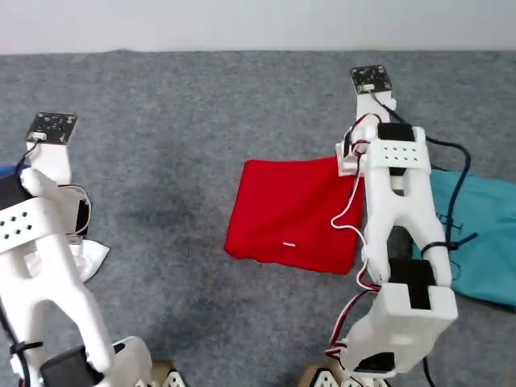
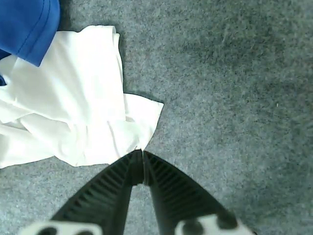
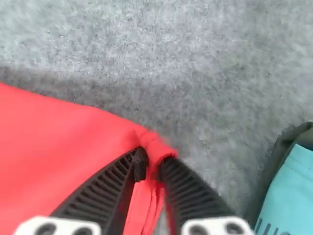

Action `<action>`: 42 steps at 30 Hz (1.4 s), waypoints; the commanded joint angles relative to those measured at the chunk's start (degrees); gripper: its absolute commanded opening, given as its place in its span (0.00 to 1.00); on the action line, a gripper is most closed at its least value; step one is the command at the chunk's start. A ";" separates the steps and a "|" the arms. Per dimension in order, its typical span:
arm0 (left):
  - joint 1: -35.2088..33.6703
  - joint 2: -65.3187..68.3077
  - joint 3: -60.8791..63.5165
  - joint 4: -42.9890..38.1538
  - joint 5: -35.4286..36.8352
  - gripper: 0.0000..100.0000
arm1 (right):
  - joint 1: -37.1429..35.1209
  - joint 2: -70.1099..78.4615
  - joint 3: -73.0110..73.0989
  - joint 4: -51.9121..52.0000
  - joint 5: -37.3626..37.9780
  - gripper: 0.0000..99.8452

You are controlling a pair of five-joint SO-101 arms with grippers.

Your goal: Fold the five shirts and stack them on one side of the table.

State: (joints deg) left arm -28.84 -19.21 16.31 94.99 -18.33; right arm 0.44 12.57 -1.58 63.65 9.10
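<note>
The white left arm (image 1: 44, 242) was bent low, and the black-fingered left hand (image 2: 142, 164) was pressed shut. The white right arm (image 1: 401, 210) was stretched forward, and the right hand (image 3: 151, 169) was clamped on a red fabric shirt (image 3: 58, 147) at its corner.

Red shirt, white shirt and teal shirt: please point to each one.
red shirt (image 1: 290, 214), high view, middle of the cloth.
white shirt (image 2: 73, 122), left wrist view, middle of the cloth.
teal shirt (image 1: 488, 234), high view, part beside the arm.

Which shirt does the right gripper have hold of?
The red shirt: the right gripper pinches its corner. The teal shirt lies beside, ungripped; white shirt and blue shirt lie elsewhere.
</note>
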 commanded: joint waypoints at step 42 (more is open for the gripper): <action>-0.35 -2.20 -0.22 3.69 -0.35 0.00 | -12.53 -11.74 5.80 23.43 8.26 0.01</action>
State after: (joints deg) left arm -28.84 -19.38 16.31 97.98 -18.42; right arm -10.46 6.51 10.81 87.82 16.92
